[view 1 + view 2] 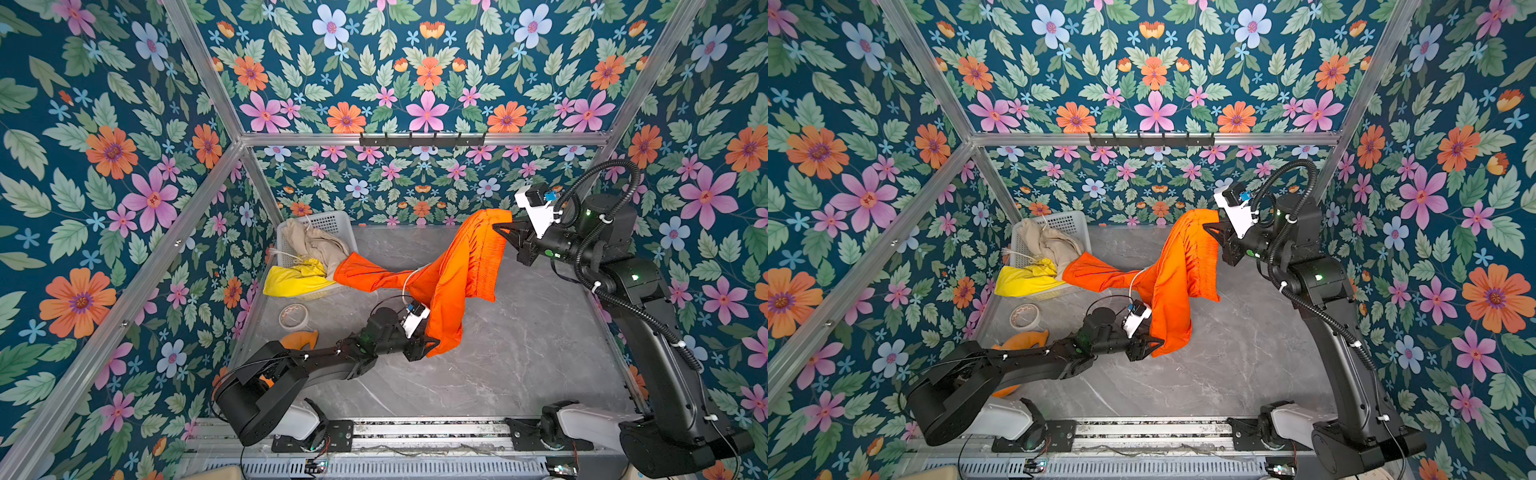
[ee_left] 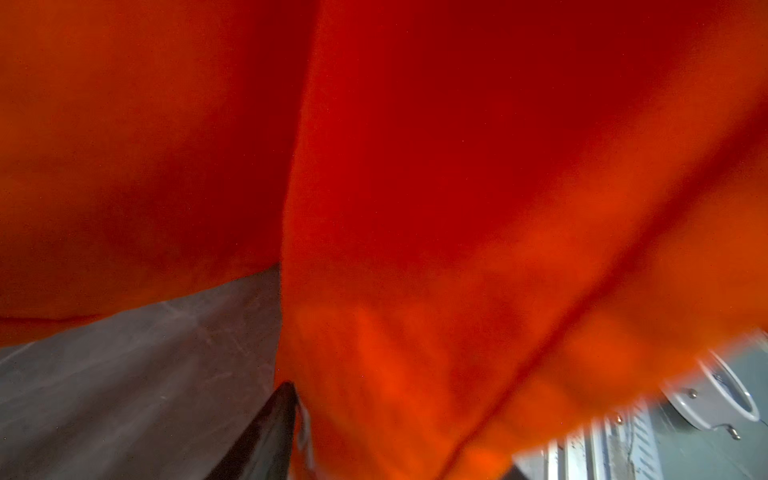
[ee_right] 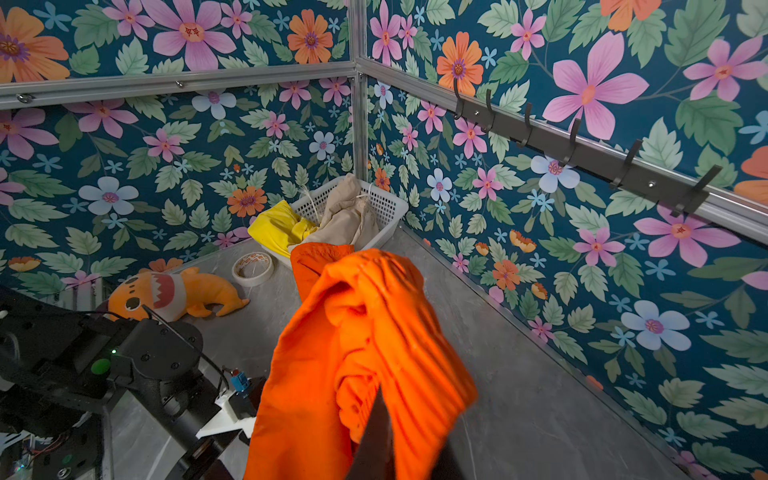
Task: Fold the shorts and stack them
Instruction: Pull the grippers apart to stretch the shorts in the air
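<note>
The orange shorts (image 1: pixel 457 266) (image 1: pixel 1175 266) hang in the air over the middle of the table. My right gripper (image 1: pixel 496 227) (image 3: pixel 380 390) is shut on their ribbed waistband, holding it high at the back. One leg trails left to the basket's corner; the other hangs down. My left gripper (image 1: pixel 435 343) (image 2: pixel 399 428) is at that hanging leg's lower hem, its jaws apart with orange cloth (image 2: pixel 415 208) between them. The beige shorts (image 1: pixel 316 245) (image 3: pixel 345 216) lie bunched in the white basket (image 1: pixel 332 220). The yellow shorts (image 1: pixel 291 280) (image 3: pixel 278 226) spill over its front edge.
A tape roll (image 1: pixel 294 316) and an orange plush fish (image 1: pixel 301 338) (image 3: pixel 178 293) lie on the table behind my left arm. A black hook rack (image 1: pixel 422 139) runs along the back wall. Grey marble tabletop (image 1: pixel 519 353) shows to the right of the hanging leg.
</note>
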`<move>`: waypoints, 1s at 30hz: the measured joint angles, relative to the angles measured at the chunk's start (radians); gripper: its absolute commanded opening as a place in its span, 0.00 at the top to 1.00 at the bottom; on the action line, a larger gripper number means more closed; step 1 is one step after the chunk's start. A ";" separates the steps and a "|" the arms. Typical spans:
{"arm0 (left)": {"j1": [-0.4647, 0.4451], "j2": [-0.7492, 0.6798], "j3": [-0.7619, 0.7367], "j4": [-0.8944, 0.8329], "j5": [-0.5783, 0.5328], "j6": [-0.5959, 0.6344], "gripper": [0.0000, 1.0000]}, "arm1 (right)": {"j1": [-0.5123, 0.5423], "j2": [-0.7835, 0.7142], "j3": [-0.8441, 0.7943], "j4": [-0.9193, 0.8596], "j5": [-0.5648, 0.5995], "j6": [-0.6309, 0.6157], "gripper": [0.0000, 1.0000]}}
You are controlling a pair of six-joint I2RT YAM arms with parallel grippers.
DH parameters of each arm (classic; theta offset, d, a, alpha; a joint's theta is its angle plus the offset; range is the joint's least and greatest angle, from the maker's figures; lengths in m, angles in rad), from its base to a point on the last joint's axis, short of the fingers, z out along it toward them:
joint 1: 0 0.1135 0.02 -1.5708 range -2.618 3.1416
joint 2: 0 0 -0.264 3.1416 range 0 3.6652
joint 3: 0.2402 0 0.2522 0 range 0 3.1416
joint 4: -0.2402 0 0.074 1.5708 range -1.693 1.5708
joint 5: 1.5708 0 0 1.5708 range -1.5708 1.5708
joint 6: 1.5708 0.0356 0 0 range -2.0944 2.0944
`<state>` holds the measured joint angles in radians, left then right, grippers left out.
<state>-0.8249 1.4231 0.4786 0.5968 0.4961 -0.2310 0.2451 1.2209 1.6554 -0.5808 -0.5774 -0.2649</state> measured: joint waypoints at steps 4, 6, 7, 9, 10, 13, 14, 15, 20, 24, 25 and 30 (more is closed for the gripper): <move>-0.002 -0.055 0.045 -0.097 -0.037 0.004 0.88 | 0.000 -0.001 0.011 -0.011 0.025 0.000 1.00; -0.001 -0.107 0.117 -0.214 -0.065 0.032 0.92 | -0.002 -0.006 0.024 -0.031 0.050 -0.005 1.00; -0.001 -0.135 0.167 -0.290 -0.084 0.056 0.93 | -0.008 -0.011 0.027 -0.038 0.061 -0.007 1.00; -0.001 -0.193 0.294 -0.465 -0.146 0.111 0.94 | -0.039 -0.034 0.027 -0.054 0.067 -0.008 1.00; -0.001 -0.215 0.352 -0.536 -0.171 0.137 0.95 | -0.057 -0.046 0.022 -0.054 0.074 -0.006 1.00; 0.006 -0.257 0.558 -0.781 -0.296 0.240 0.96 | -0.188 -0.111 -0.018 -0.026 0.061 0.042 1.00; 0.012 -0.258 0.632 -0.859 -0.343 0.272 0.96 | -0.245 -0.130 -0.031 -0.013 0.054 0.071 1.00; 0.019 -0.250 0.710 -0.942 -0.393 0.307 0.96 | -0.291 -0.145 -0.041 0.001 0.044 0.092 1.00; 0.046 -0.153 1.047 -1.251 -0.621 0.459 0.96 | -0.363 -0.192 -0.056 0.007 -0.011 0.127 1.00; 0.071 -0.073 1.263 -1.410 -0.732 0.568 0.96 | -0.367 -0.224 -0.058 0.000 -0.083 0.125 1.00; 0.078 -0.057 1.313 -1.442 -0.753 0.586 0.96 | -0.367 -0.229 -0.058 -0.004 -0.100 0.122 1.00; 0.095 -0.039 1.471 -1.554 -0.871 0.621 0.95 | -0.368 -0.280 -0.031 -0.099 -0.114 0.080 1.00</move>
<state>-0.7303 1.3846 1.9495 -0.9569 -0.3744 0.3904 -0.1226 0.9409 1.6249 -0.6796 -0.6910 -0.1844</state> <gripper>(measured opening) 0.055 0.072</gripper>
